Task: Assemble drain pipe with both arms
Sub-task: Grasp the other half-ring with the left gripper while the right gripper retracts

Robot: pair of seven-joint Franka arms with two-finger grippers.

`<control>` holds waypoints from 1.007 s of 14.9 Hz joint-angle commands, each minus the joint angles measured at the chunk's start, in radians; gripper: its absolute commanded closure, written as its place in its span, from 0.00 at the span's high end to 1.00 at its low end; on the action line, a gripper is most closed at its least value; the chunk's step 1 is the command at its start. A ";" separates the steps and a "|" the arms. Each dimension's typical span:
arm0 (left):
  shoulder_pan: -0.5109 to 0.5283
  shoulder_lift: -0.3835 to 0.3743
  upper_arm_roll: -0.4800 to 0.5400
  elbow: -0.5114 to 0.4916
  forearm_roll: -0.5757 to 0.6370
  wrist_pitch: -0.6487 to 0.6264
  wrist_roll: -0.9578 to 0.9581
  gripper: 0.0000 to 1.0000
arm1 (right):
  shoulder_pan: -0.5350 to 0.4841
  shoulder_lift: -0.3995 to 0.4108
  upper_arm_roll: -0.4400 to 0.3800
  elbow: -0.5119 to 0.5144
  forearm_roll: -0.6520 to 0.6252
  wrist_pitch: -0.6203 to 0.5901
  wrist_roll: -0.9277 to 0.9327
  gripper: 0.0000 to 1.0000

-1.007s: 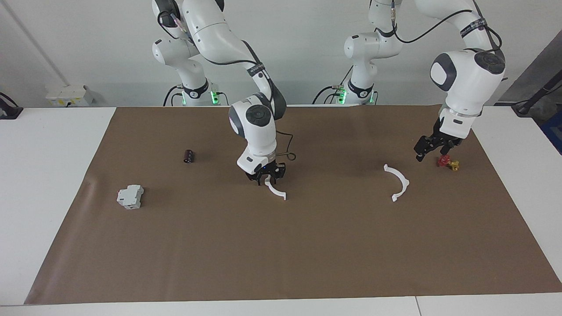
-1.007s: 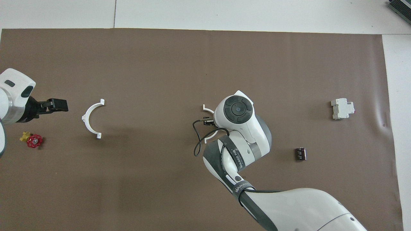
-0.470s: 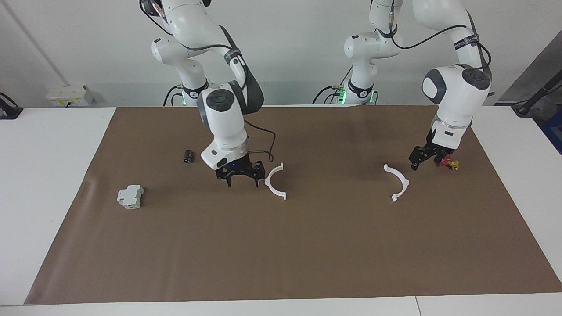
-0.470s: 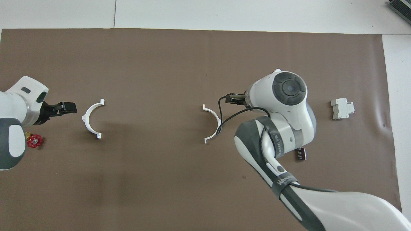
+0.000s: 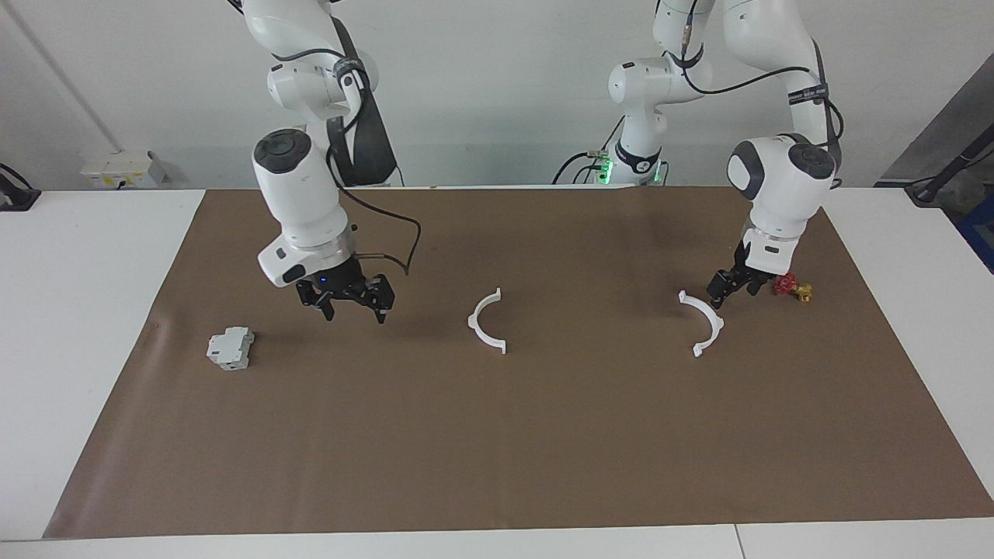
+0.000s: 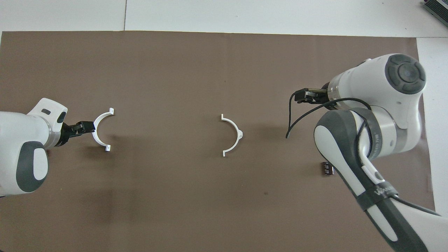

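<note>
The drain pipe lies in two separate white half-ring arcs on the brown mat. One arc (image 5: pixel 472 320) is mid-table, also in the overhead view (image 6: pixel 239 134). The other arc (image 5: pixel 718 322) (image 6: pixel 98 141) is toward the left arm's end. My right gripper (image 5: pixel 351 304) is open and empty, high over the mat between the middle arc and the boxy block; it also shows in the overhead view (image 6: pixel 301 96). My left gripper (image 5: pixel 721 291) is low, right beside its arc's outer curve (image 6: pixel 87 126); I cannot tell if it touches.
A grey-white boxy block (image 5: pixel 231 348) sits toward the right arm's end. A small red-and-yellow valve (image 5: pixel 792 289) lies next to the left gripper. A small dark cylinder (image 6: pixel 327 169) peeks out under the right arm. The brown mat (image 5: pixel 497 450) covers the table.
The right gripper has moved off the middle arc toward the right arm's end, leaving the arc lying in place. The left gripper has come down and closer to its arc.
</note>
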 commanded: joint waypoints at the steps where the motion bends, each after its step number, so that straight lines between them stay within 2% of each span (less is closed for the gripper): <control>1: -0.028 0.008 0.002 -0.027 -0.004 0.040 -0.089 1.00 | -0.075 -0.059 0.014 -0.008 -0.015 -0.084 -0.057 1.00; 4: -0.057 0.045 0.004 -0.027 -0.006 0.090 -0.141 1.00 | -0.142 -0.085 0.013 -0.017 -0.018 -0.175 -0.076 1.00; 7: -0.055 0.057 0.004 -0.027 -0.006 0.095 -0.135 1.00 | -0.225 -0.099 0.013 -0.026 -0.018 -0.253 -0.197 1.00; 9: -0.055 0.057 0.004 -0.027 -0.006 0.095 -0.135 1.00 | -0.241 -0.103 0.011 -0.014 -0.023 -0.261 -0.221 1.00; 11: -0.055 0.057 0.004 -0.027 -0.006 0.095 -0.134 1.00 | -0.230 -0.132 0.020 0.024 -0.093 -0.267 -0.223 1.00; 15: -0.057 0.057 0.004 -0.027 -0.006 0.095 -0.138 0.72 | -0.227 -0.151 0.051 0.167 -0.095 -0.417 -0.211 1.00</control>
